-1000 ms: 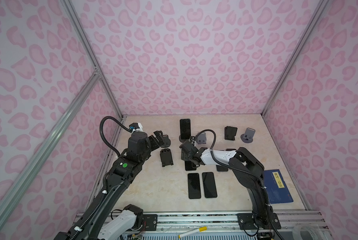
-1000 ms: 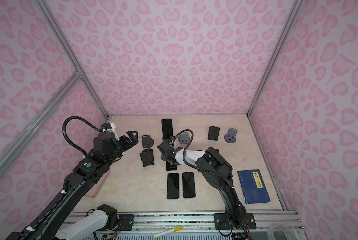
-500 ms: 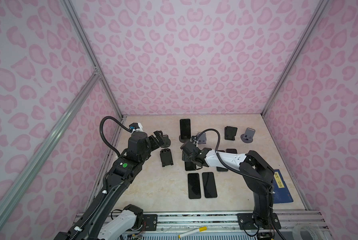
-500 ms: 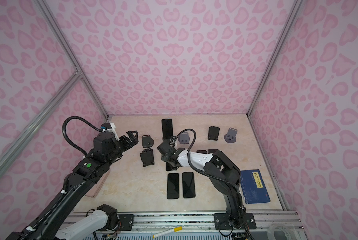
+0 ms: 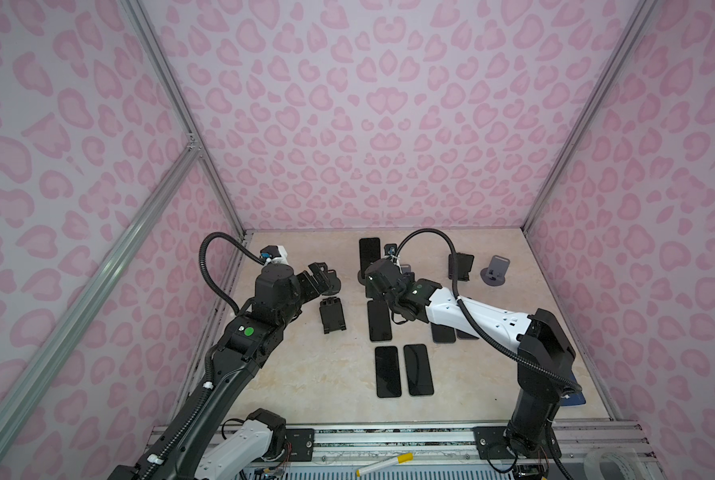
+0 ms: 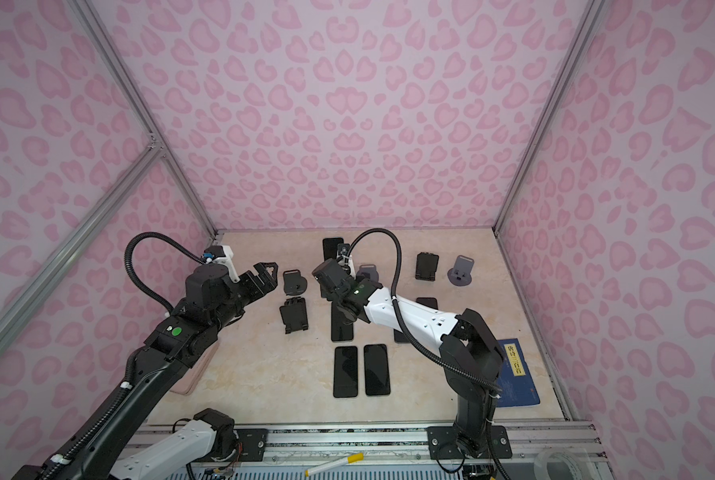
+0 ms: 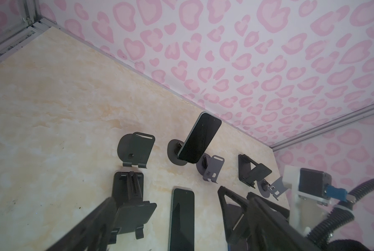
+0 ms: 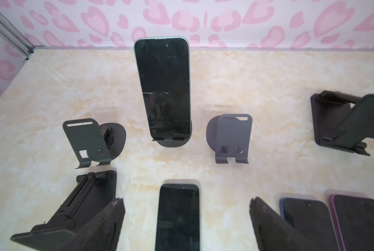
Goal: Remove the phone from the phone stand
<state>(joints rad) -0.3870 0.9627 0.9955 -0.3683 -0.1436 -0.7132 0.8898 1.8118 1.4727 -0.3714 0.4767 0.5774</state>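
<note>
Currently both sets of jaws are seen spread and empty. The right gripper (image 8: 186,202) is held well above a flat phone (image 8: 177,215) lying on the marble-look table (image 8: 40,91), and the left gripper (image 6: 270,276) is held off to the side. Further out, two bent sheet-metal stands (image 8: 88,141) are left bare. Beyond them, near the back wall, the phone (image 8: 163,91) is propped almost upright on its round-based phone stand (image 8: 170,142), with its bottom edge caught by two small lips. It is judged rigid, light, glass-fronted and slippery. The long side edges are best pinched mid-height, then lifted clear of the lips. The stand could be tipped easily.
</note>
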